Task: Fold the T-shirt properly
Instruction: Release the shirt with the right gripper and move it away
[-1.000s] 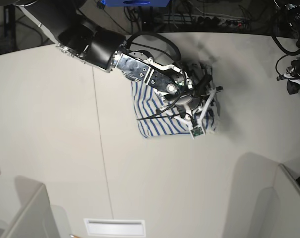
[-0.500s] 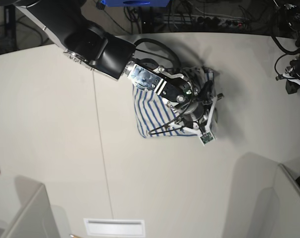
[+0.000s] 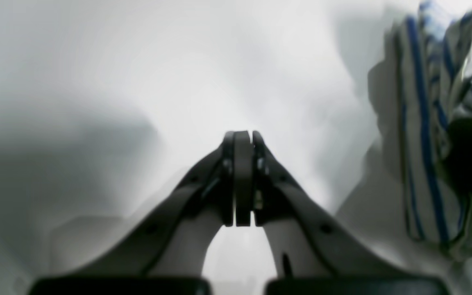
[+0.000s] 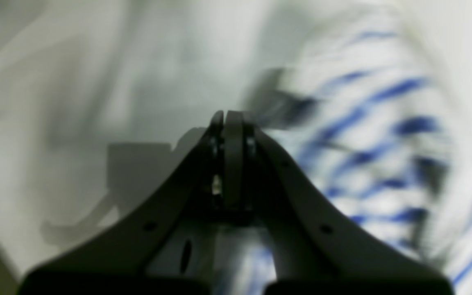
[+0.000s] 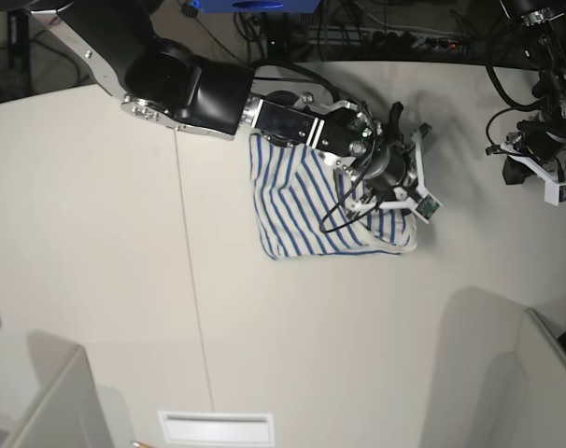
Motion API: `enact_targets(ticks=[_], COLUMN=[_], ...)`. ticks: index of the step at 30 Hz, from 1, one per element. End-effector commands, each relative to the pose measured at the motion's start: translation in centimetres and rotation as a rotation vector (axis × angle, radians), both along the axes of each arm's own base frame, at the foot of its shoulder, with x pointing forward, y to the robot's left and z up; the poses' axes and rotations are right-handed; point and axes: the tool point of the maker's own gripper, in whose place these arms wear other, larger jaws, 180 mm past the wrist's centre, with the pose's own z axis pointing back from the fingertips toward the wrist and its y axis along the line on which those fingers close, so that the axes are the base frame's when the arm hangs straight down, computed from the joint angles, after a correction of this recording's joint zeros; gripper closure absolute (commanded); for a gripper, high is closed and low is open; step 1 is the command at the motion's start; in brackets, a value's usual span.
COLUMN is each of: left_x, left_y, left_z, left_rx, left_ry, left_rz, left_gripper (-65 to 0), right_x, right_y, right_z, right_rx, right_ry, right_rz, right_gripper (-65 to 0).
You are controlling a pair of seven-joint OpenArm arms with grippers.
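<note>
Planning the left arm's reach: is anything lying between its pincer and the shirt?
Nothing visible. Bare table lies between the shut left pincer and the shirt; the right arm's dark end sits at the shirt's edge.

The T-shirt (image 5: 297, 210) is white with thin blue stripes. It lies on the table as a folded, compact bundle, a little wrinkled, with its right part hidden under the arm.

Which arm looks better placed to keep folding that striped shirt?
The right. Its claw hangs shut just over the T-shirt, while the left arm sits away at the table's edge.
</note>
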Motion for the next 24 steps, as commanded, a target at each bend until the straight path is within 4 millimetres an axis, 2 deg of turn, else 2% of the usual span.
enact_targets(ticks=[1, 3, 6, 10, 14, 18, 21, 24], left_x=[0.8, 0.8, 0.6, 0.8, -0.5, -1.1, -1.2, -0.8], left_y=[0.2, 0.0, -0.7, -2.9, -5.7, -8.4, -9.8, -11.4], left_z=[1.3, 1.2, 0.7, 2.3, 3.4, 2.7, 2.3, 2.7], left_rx=[0.014, 0.010, -0.013, 0.017, 0.048, -0.025, -0.081, -0.184], left_ry=[-0.043, -0.042, -0.042, -0.091, -0.102, -0.105, -0.112, -0.134], left_rz=[-0.009, -0.010, -0.008, -0.122, -0.231, -0.216, -0.202, -0.206], left_gripper=[0.0, 0.0, 0.0, 0.0, 0.0, 0.0, 0.0, 0.0], right_x=[0.5, 1.4, 3.0, 5.9, 7.4, 7.6, 6.7, 5.6], right_y=[1.4, 1.3, 0.9, -4.1, -11.1, -17.0, -19.4, -21.8], right_z=[2.3, 3.2, 6.5, 9.2, 9.6, 9.6, 8.5, 6.6], right_rx=[0.059, 0.087, 0.202, 0.282, 0.331, 0.356, 0.353, 0.319], right_ry=[-0.045, -0.046, -0.038, -0.017, 0.018, 0.010, 0.038, 0.070], right_rz=[0.013, -0.015, -0.087, -0.229, -0.402, -0.535, -0.598, -0.657], right_gripper=[0.0, 0.0, 0.0, 0.0, 0.0, 0.0, 0.0, 0.0])
